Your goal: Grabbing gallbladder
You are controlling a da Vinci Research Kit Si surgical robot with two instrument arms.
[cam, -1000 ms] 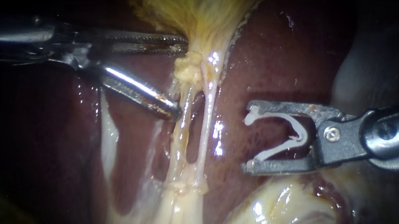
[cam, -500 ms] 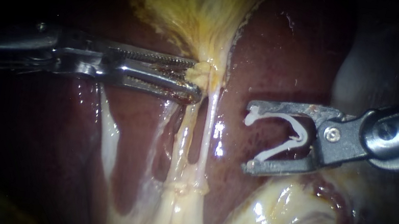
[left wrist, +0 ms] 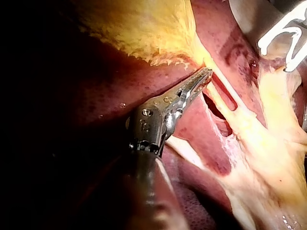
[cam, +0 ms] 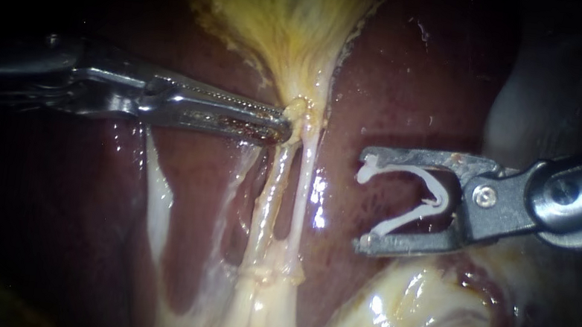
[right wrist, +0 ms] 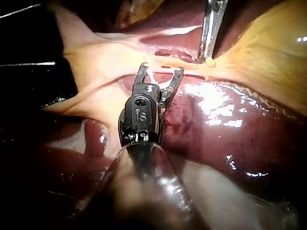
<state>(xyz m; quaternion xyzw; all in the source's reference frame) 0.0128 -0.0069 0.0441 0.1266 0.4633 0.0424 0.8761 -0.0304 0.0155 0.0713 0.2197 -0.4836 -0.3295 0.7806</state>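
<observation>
The yellow gallbladder [cam: 288, 13] narrows to a neck, from which two pale tubes [cam: 268, 198] run down over the liver. My left instrument [cam: 283, 123] comes in level from the left, its toothed jaws shut on the gallbladder's neck; the left wrist view shows its tip [left wrist: 204, 75] pinching the yellow tissue [left wrist: 144, 28]. My right instrument [cam: 363, 199] stands right of the tubes and apart from them. Its jaws are spread wide but hold a white clip [cam: 410, 198] between them. In the right wrist view it [right wrist: 160, 71] points at the tubes.
Dark red liver [cam: 406, 88] lies all around. A glistening lump of pale yellow tissue [cam: 407, 306] sits below my right instrument. A whitish strand [cam: 159, 199] runs down under my left instrument's shaft.
My left instrument's jaws, open around the neck a second ago, have shut on it and pushed it slightly to the right. My right instrument has not moved.
</observation>
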